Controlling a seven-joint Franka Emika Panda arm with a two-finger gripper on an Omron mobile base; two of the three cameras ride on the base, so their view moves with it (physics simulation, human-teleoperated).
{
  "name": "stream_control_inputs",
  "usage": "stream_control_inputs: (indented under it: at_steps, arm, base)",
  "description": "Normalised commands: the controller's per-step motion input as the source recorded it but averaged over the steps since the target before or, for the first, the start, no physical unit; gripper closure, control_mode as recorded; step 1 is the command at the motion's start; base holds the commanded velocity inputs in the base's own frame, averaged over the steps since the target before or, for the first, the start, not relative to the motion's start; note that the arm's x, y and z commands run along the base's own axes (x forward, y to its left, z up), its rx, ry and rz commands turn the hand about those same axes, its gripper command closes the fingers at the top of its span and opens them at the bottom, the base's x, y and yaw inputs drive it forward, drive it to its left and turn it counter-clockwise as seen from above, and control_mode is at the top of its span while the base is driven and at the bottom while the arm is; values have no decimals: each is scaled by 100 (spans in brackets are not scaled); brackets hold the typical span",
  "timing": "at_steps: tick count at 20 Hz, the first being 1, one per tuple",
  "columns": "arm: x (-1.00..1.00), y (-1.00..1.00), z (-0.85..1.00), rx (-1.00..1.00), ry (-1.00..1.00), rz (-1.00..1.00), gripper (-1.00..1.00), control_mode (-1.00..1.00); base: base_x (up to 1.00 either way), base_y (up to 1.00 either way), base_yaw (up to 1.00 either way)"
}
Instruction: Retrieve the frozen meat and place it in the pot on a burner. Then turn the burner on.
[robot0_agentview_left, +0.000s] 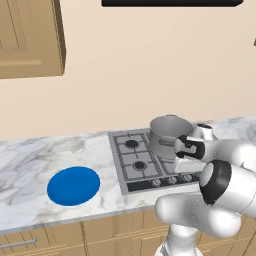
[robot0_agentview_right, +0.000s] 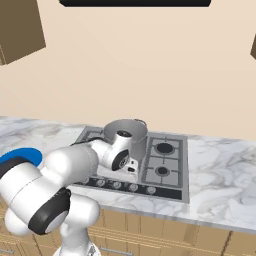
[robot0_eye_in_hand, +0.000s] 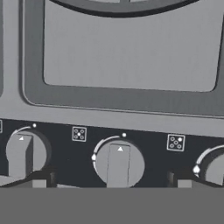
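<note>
Pot (robot0_agentview_left: 169, 135) sits on the stove (robot0_agentview_left: 131, 159); claw (robot0_eye_in_hand: 111, 183) spread wide, empty, straddling the middle knob (robot0_eye_in_hand: 119, 163)

A cylindrical grey pot (robot0_agentview_left: 169, 135) of brushed metal with a dull sheen stands on a matt grey metal cooktop (robot0_agentview_left: 131, 159). The round grey control knobs (robot0_eye_in_hand: 119, 164) look smooth and satin on a flat black panel (robot0_eye_in_hand: 78, 153). White marble with grey veins forms the polished counter (robot0_agentview_left: 30, 165), above light wooden cabinet fronts (robot0_agentview_left: 115, 232). A round blue plate (robot0_agentview_left: 73, 185) looks smooth and matt.
</note>
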Motion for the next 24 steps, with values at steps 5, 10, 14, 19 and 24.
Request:
stream_control_inputs:
  at_steps: [5,10,14,19,24]
  arm:
    - [0,0,-7,-2,0,-2,-100,-100]
    - [0,0,-12,-7,0,0,-100,-100]
    - [0,0,-16,-7,0,0,-100,-100]
    - [0,0,0,0,-2,0,-100,-100]
    - [-4,0,-1,0,-1,0,100,-100]
  base:
    - [0,0,0]
    - [0,0,0]
    - [0,0,0]
    - [0,0,0]
    - [0,0,0]
